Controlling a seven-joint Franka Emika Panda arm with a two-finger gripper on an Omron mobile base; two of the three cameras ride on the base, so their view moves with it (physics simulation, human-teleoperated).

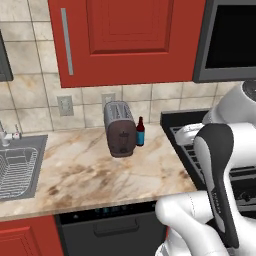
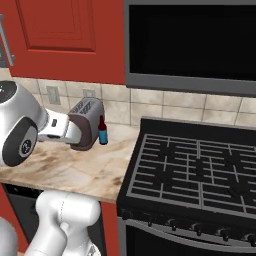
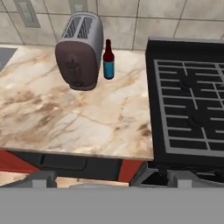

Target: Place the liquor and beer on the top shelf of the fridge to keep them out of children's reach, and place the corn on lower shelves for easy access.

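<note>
**Trainee:** What is the pincer doing at present?

**Observer:** From where I stand, the pincer [image 3: 107, 178] hangs back from the near edge of the counter [image 3: 65, 118]. Its fingers stand fully apart and hold nothing. It faces the far wall across bare marble.

**Trainee:** Where is the beer?

**Observer:** The beer [image 3: 108, 60] stands upright at the far side of the counter, just beside the right flank of the toaster [image 3: 79, 50]. The stove [image 3: 192, 100] lies further to its right. Seen from the left base camera, the beer [image 1: 140, 132] sits partly behind the toaster [image 1: 119, 129]. Neither the liquor, the corn nor the fridge is in sight from here.

**Trainee:** What may fail from this position?

**Observer:** Three hazards, in my judgement.
1. The gap between bottle and toaster looks narrow. The left finger may strike the toaster, or push the bottle aside before the fingers close.
2. The bottle is tall and slim. A grip high on the neck, or contact from one finger only, would probably tip it toward the stove.
3. The reach across the counter is long. A low approach could drag the hand across the marble.
</note>
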